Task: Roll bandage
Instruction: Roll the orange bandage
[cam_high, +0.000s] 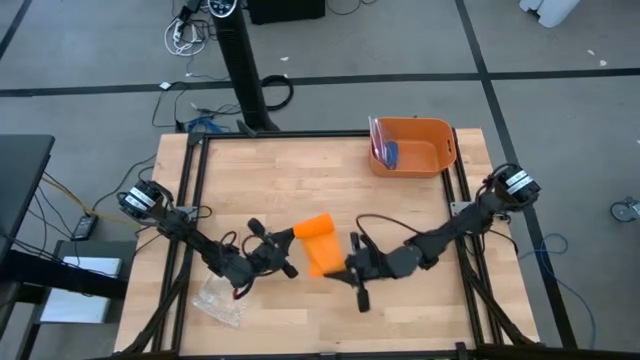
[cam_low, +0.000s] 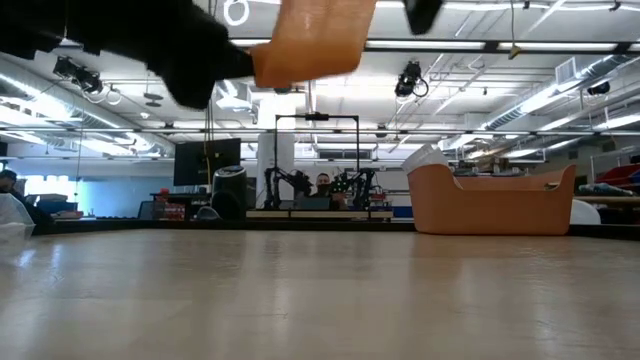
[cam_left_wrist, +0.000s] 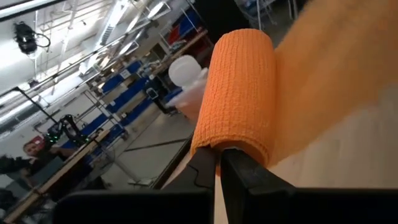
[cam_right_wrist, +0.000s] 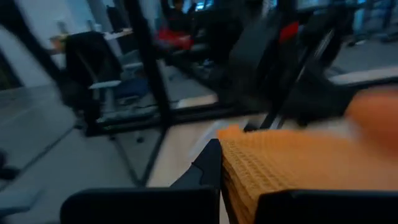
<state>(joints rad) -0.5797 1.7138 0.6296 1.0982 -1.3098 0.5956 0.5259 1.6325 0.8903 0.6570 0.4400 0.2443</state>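
Note:
The orange bandage is partly rolled. Its rolled part (cam_high: 312, 228) is thick, and a flat strip (cam_high: 324, 260) runs from it toward the table's near right. It is held above the table's middle and shows at the top of the low view (cam_low: 310, 40), clear of the wood. My left gripper (cam_high: 287, 252) is shut on the rolled part (cam_left_wrist: 239, 87). My right gripper (cam_high: 353, 268) is shut on the flat strip (cam_right_wrist: 298, 168). My left gripper pinches the near end of the rolled part (cam_left_wrist: 231, 144) between its two fingers, coming level from the table's left. The roll stands out beyond the fingertips (cam_left_wrist: 245, 171), lifted clear of the table, with the strip running off it. My right gripper pinches the flat strip at its end (cam_right_wrist: 249, 171) between its two fingers, coming about level from the table's right. One layer or several, I cannot tell. The strip runs from the fingers toward the roll, lifted clear of the table.
An orange plastic bin (cam_high: 430, 135) stands at the table's far right and holds a blue and a red item; it also shows in the low view (cam_low: 490, 200). A crinkled clear plastic bag (cam_high: 220, 298) lies near the front left edge. A person sits beyond the table.

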